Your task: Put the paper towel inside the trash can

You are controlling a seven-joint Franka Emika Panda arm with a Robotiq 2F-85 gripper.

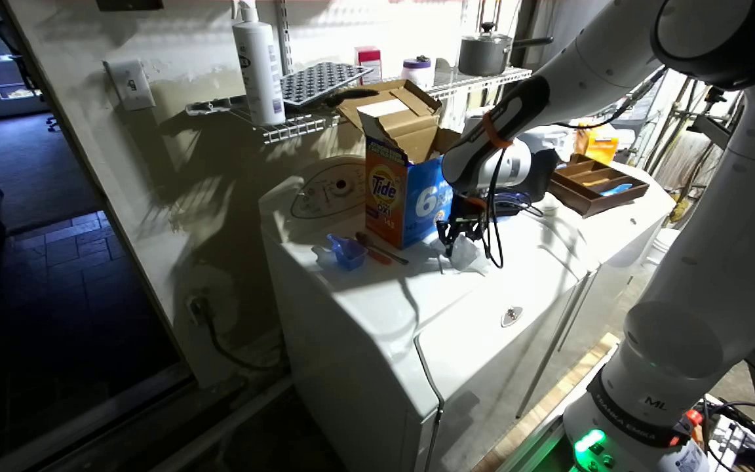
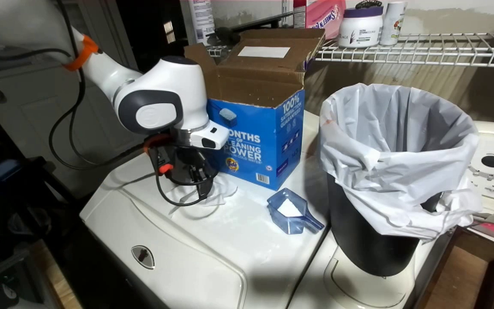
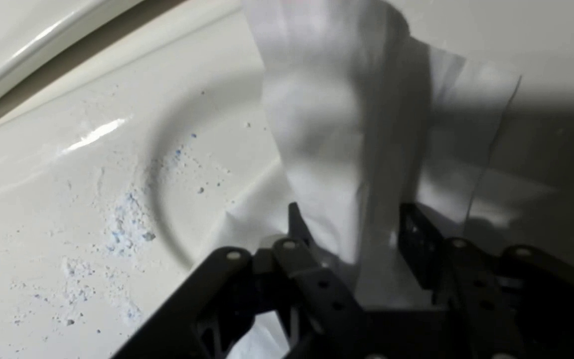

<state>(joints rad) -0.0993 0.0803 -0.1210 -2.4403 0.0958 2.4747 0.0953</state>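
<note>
Straddles a fold of the towel with the gripper, with jaws partly parted, on the machine near the box. Rightward in an exterior view, shows the scoop, then the lined bin, well apart from the towel.

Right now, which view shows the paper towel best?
Wrist view: the paper towel is largest there, folds visible between the open jaws of the gripper. Both exterior views show it small, white on white, at the gripper.
</note>
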